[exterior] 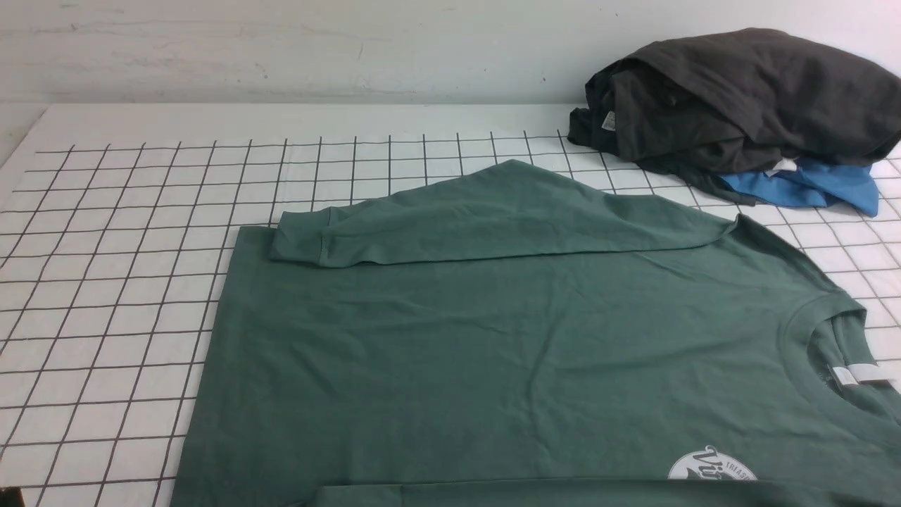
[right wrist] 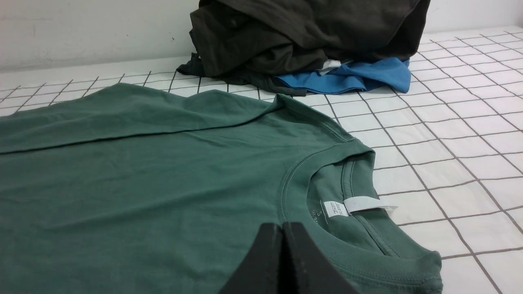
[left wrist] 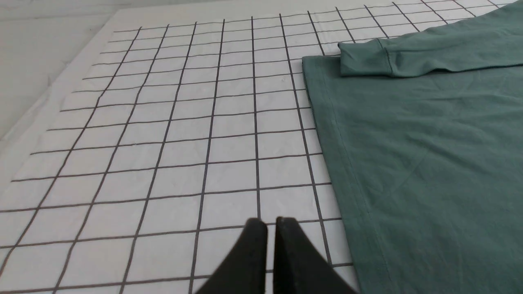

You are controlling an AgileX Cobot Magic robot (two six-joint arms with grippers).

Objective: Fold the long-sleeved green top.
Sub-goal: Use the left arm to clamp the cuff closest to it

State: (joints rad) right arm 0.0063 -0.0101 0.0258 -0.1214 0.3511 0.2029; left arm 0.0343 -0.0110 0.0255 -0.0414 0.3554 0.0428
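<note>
Green long-sleeved top lies flat across the bench, hem toward the pressed-together left claw hovering beside it, collar directly ahead of the nearer, equally closed, empty right claw.

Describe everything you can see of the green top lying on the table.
The green long-sleeved top is dull forest green, soft jersey by the look, lightly creased. It lies flat, front up, on the white checked cloth, its ribbed round neck toward the robot's right, with a white label inside. Part of a round white logo sits on the chest. The far sleeve is folded across the body, its cuff near the hem. Only the cloth is seen touching it.
</note>
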